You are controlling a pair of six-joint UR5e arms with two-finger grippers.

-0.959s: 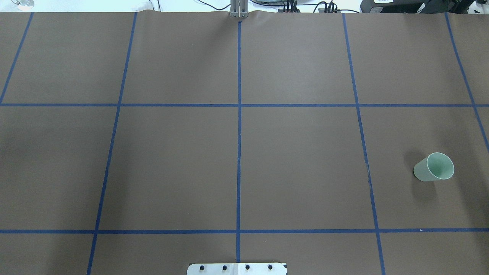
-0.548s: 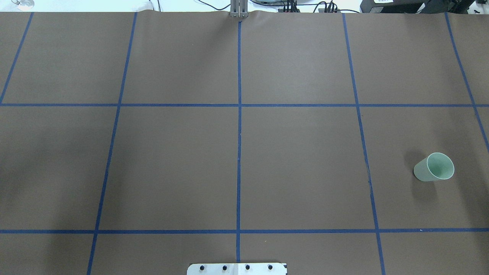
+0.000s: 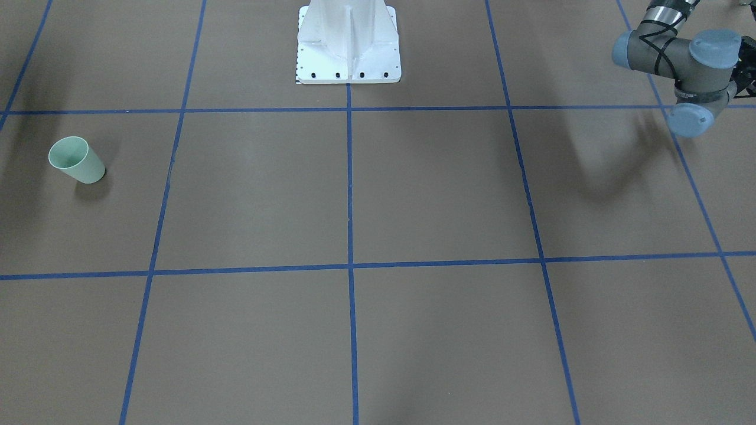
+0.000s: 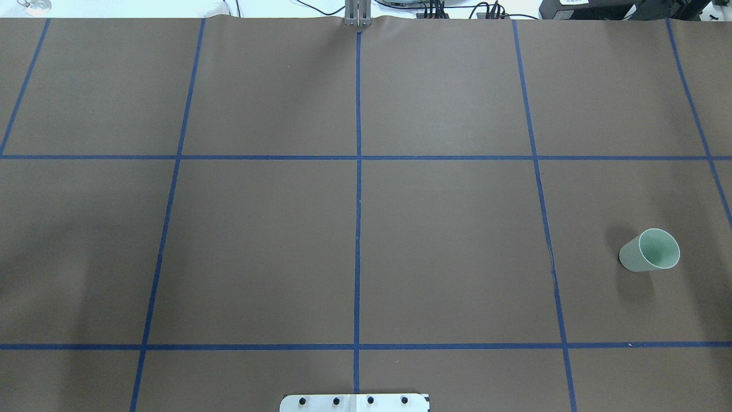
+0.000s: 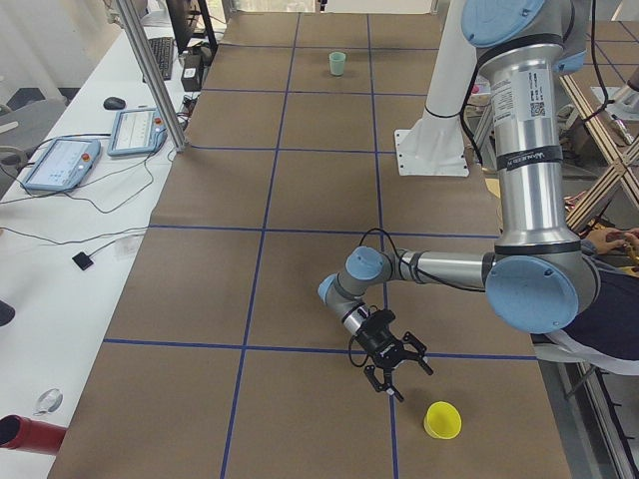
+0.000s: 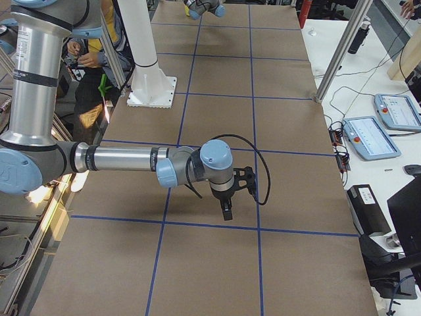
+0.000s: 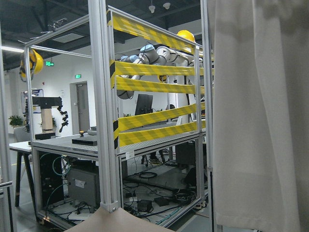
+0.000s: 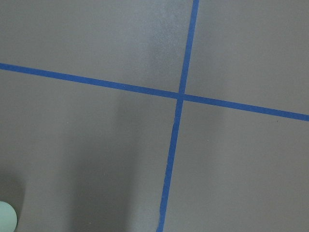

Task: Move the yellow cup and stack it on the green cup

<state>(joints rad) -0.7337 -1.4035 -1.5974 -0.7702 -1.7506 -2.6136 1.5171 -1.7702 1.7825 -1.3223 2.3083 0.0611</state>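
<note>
Seen from the robot's left end, the desk (image 5: 300, 299) is a brown surface divided into cells by blue tape lines (image 5: 265, 235). The nearest item is the yellow cup (image 5: 442, 420), standing rim up close to the near end and just beside a tape line. Next comes the left tool (image 5: 397, 377), pointing sideways over the desk, near the yellow cup but apart from it. It shows in the front view too, and its fingers are apart. The left arm (image 5: 439, 267) reaches it low over the desk from a tall upright link. The left wrist camera looks off the desk at a metal frame (image 7: 111, 111) with yellow-and-black striped bars and at a white curtain (image 7: 260, 111). Farther on, the white base plate (image 5: 431, 155) sits at the robot's side of the desk. Beyond it the right arm (image 6: 125, 159) extends level over the desk, with the right tool (image 6: 227, 212) pointing down close to a tape line. Its fingers are likewise apart. A person (image 6: 92, 59) stands behind the base plate. Farthest of all, the green cup (image 5: 337, 63) stands rim up, alone in its cell near the robot's right end and well apart from the yellow cup. A sliver of its rim shows in the lower left corner of the right wrist view.
</note>
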